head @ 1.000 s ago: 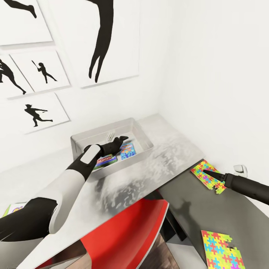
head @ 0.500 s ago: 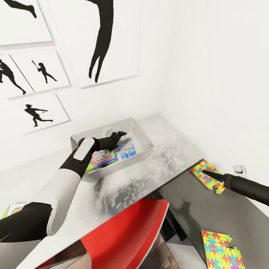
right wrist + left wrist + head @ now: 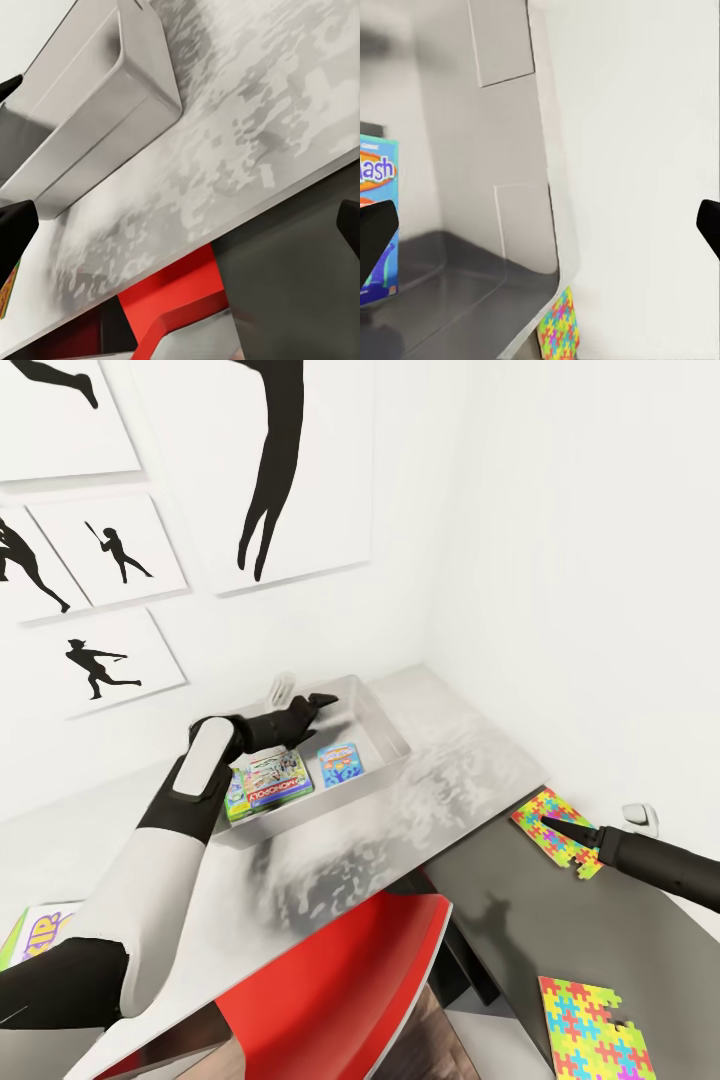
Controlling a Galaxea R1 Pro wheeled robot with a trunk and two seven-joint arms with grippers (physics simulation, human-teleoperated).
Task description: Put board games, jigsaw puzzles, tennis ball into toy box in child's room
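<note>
The light-grey toy box [image 3: 396,738] stands on the pale table [image 3: 450,750] by the wall. Inside it lie the Monopoly board game [image 3: 270,781] and the smaller blue board game [image 3: 340,763]. My left gripper [image 3: 316,703] hovers open over the bin's back part, holding nothing; the left wrist view shows the bin wall [image 3: 510,150] and the blue box [image 3: 376,187]. A white-and-green board game [image 3: 40,935] lies at the table's near left. My right gripper [image 3: 553,824] hangs open just over one jigsaw puzzle [image 3: 540,812] on the dark section. The other puzzle [image 3: 590,1030] lies nearer. The tennis ball and bed are out of view.
A red chair [image 3: 350,980] sits tucked under the table's front edge. Black silhouette pictures [image 3: 100,660] hang on the white wall behind the bin. A wall socket [image 3: 642,815] sits beside the dark-grey desk section [image 3: 520,930]. The right wrist view looks past the toy box [image 3: 97,127] along the tabletop [image 3: 247,150].
My left gripper has risen and drawn back toward the wall, uncovering the Monopoly box in the bin. The right arm has stayed where it was.
</note>
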